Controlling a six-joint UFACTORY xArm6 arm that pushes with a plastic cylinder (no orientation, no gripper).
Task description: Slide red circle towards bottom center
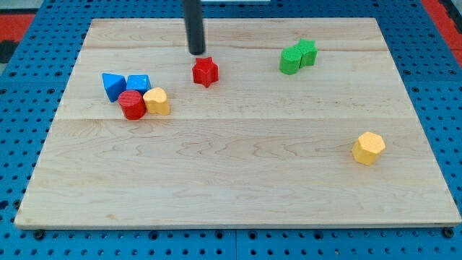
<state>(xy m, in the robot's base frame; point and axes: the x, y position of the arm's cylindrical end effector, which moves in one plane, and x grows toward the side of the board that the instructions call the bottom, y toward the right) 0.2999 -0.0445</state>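
Note:
The red circle (132,104) sits on the wooden board at the view's left. It touches a yellow block (157,101) on its right, and two blue blocks lie just above it: one at the left (112,85), one at the right (138,83). My tip (196,52) is at the view's top centre, well to the upper right of the red circle. It stands just above and left of a red star block (206,71).
Two green blocks (291,61) (307,51) sit together at the view's upper right. A yellow hexagon block (369,147) lies at the right. The board (231,188) rests on a blue pegboard surface.

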